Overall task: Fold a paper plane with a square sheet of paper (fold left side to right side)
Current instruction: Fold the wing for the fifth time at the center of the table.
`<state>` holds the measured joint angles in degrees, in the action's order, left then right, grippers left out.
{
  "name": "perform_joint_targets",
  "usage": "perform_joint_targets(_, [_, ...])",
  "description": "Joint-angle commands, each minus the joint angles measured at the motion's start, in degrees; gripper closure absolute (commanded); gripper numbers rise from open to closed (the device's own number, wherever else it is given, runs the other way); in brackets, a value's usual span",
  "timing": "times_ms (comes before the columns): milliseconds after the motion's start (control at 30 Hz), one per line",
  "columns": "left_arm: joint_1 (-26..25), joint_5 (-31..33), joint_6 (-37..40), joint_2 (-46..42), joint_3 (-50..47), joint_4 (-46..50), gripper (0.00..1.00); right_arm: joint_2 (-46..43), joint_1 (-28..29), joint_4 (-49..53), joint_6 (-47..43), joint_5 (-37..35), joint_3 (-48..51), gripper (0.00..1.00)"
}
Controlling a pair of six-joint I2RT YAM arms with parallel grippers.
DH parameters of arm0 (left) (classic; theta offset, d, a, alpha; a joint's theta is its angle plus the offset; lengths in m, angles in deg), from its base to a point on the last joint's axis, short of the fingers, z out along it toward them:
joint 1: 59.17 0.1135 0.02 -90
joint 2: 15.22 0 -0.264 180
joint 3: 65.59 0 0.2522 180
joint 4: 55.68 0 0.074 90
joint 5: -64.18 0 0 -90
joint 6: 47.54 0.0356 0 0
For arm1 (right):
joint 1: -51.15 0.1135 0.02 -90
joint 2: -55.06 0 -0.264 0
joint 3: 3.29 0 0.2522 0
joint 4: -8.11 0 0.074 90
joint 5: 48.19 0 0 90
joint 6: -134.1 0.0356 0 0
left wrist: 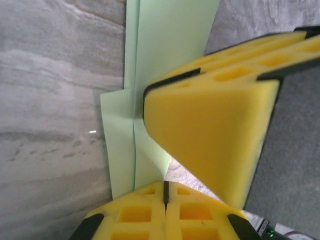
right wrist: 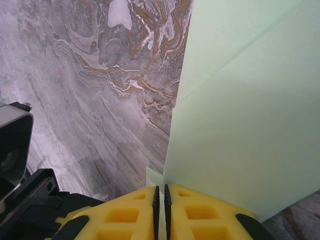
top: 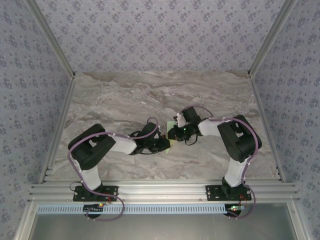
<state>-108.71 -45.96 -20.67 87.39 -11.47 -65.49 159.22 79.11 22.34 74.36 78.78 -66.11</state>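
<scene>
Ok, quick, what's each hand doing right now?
Left hand: closed; grip on paper unclear.
Right hand: closed, pinching the paper.

Table [top: 125, 100] centre jammed: left gripper [top: 167, 144] and right gripper [top: 171, 134] nose to nose, folded paper sheet [top: 170, 124] between them, no lane through. From left wrist: right gripper's yellow finger [left wrist: 210, 135] sits just ahead of closed left tips, blocks straight advance. Marble left of sheet bare, passable. Far half of table open up to back wall [top: 160, 35]. Side walls [top: 30, 75] cap both flanks. Left arm elbow [top: 90, 147] and right arm elbow [top: 242, 137] crowd near strip; rail [top: 160, 190] along near edge.
</scene>
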Motion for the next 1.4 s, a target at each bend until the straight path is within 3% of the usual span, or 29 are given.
perform_joint_targets(0, [-1.1, -2.2, 3.1, -1.1, -2.4, 13.5, 0.99, 2.6, -1.4, 5.5, -2.6, -6.6, -0.7, 0.87])
perform_joint_targets(167, [-1.1, -1.2, 3.4, -5.2, -4.5, 13.3, 0.97, 3.1, -1.1, 5.6, -2.7, -6.1, -1.3, 0.87])
perform_joint_targets(533, [-1.2, -2.2, 7.5, -11.3, 1.7, 13.4, 0.9, 3.9, -0.1, 6.1, -2.7, -6.0, -2.2, 0.87])
perform_joint_targets(933, [-1.8, -6.0, 7.5, -2.6, 5.0, 8.6, 0.86, 4.3, 0.3, 7.3, -2.9, -6.4, -2.8, 0.87])
perform_joint_targets(1367, [-1.8, -1.5, 5.5, -0.7, 1.3, 10.9, 0.88, 4.2, 0.2, 9.4, -4.4, -6.9, -3.4, 0.87])
